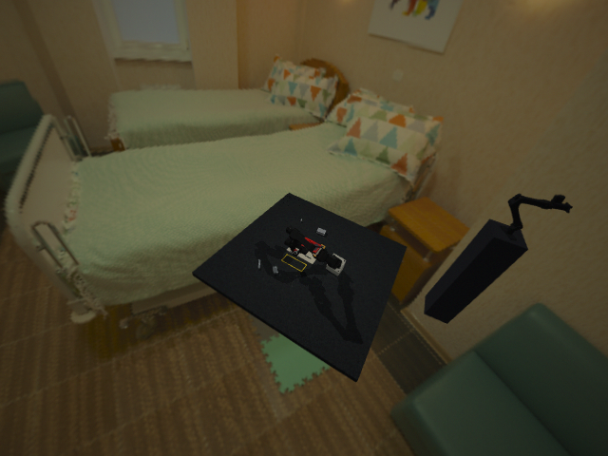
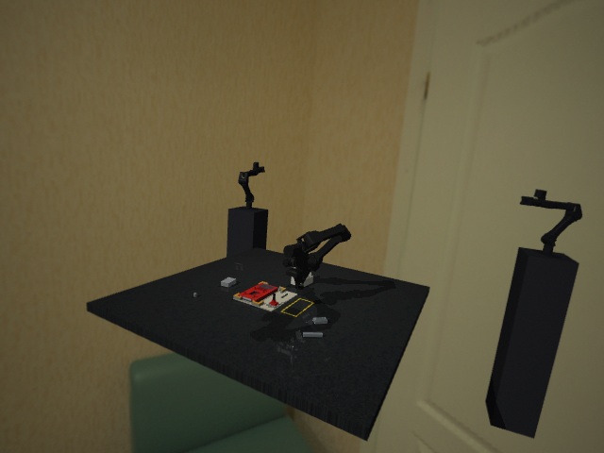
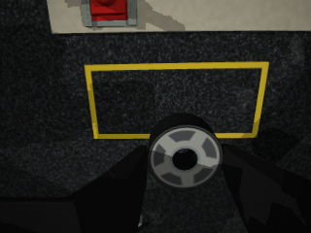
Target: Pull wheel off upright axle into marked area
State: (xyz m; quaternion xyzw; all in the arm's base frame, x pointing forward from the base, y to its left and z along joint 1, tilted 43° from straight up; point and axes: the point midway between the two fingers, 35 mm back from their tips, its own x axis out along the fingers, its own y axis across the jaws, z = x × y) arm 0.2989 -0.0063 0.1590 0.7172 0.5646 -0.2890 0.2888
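While the wrist view looks straight down, I count one wheel point(image 3: 185, 156), one yellow marked area point(image 3: 177, 100), one pale baseplate point(image 3: 233, 16) and one red block point(image 3: 109, 11) in a grey frame on it.

Exterior view, on the tabletop point(image 2: 146, 311):
- one arm, mine point(image 2: 317, 248)
- one red fixture point(image 2: 257, 292) on the baseplate
- one yellow rectangle
- three small grey blocks: one left of the fixture point(image 2: 227, 281), two near the rectangle's front side point(image 2: 320, 320) point(image 2: 312, 334)
- one tiny grey bit further left point(image 2: 194, 294)
- two black pedestals with small camera arms, one at the tabletop's back edge point(image 2: 247, 232), one off to the right point(image 2: 531, 336)

My jaws are clamped on the wheel. It sits between the two dark fingers, one on each side of the tyre, hub hole facing the wrist camera. Grey rim, five spokes, black tyre.

Wheel position: off the axle, held over the tabletop. In the wrist view it overlaps the near yellow line of the marked area, right of that line's middle. Most of the wheel shows on my side of the line, only its top edge crosses inside. The red block is beyond the far line, well apart from the wheel. Can't tell whether the wheel touches the tabletop.
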